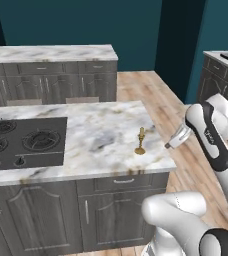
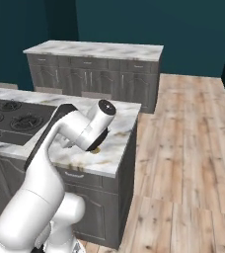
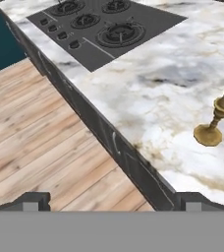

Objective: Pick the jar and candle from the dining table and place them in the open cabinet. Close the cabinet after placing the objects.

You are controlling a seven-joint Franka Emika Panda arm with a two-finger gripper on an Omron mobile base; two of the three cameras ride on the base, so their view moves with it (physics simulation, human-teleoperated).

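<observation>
Cooktop: I've got the black gas cooktop (image 1: 23, 141) inset at the left of the marble bench (image 1: 101, 135), burners in plain sight.
Candle: pale taper candle (image 1: 140, 141) in its brass holder, standing upright on the bench near the right-hand corner, well apart from the cooktop.
Jaws: spread wide, holding nothing, hanging off the bench edge over the wood floor (image 3: 40, 133), with the candle up to one side in my hand view.
</observation>
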